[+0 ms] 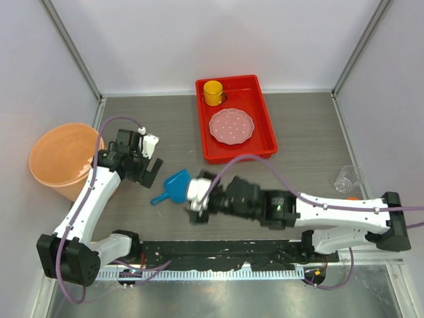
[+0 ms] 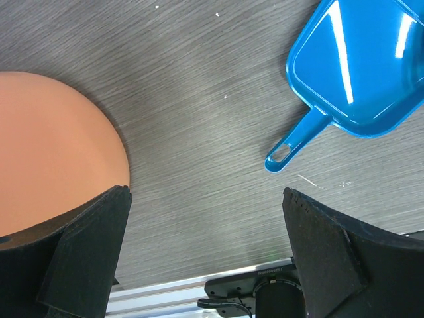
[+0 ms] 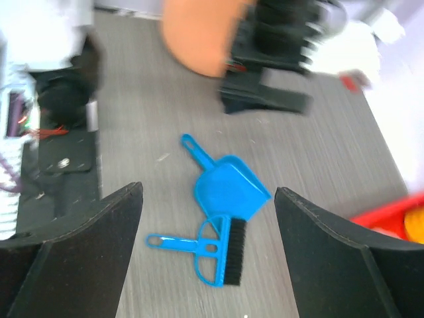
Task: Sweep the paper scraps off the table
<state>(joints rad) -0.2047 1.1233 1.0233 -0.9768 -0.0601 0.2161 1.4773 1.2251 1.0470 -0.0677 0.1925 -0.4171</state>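
Observation:
No paper scraps show in any view; only tiny white specks lie on the table [image 1: 298, 126]. A blue dustpan [image 1: 175, 186] lies flat on the table at centre left, also seen in the left wrist view [image 2: 358, 66] and the right wrist view [image 3: 228, 192]. A blue hand brush [image 3: 222, 255] with black bristles lies against the pan's mouth; the right arm hides it in the top view. My right gripper [image 1: 197, 204] [image 3: 209, 192] is open and empty, above the pan and brush. My left gripper [image 1: 147, 167] [image 2: 205, 195] is open and empty, left of the pan.
An orange bowl [image 1: 61, 159] hangs over the table's left edge, also in the left wrist view [image 2: 53, 146]. A red tray [image 1: 265, 119] at the back holds a yellow cup [image 1: 212, 92] and a pink dotted plate [image 1: 231, 126]. A clear glass [image 1: 348, 177] stands at the right.

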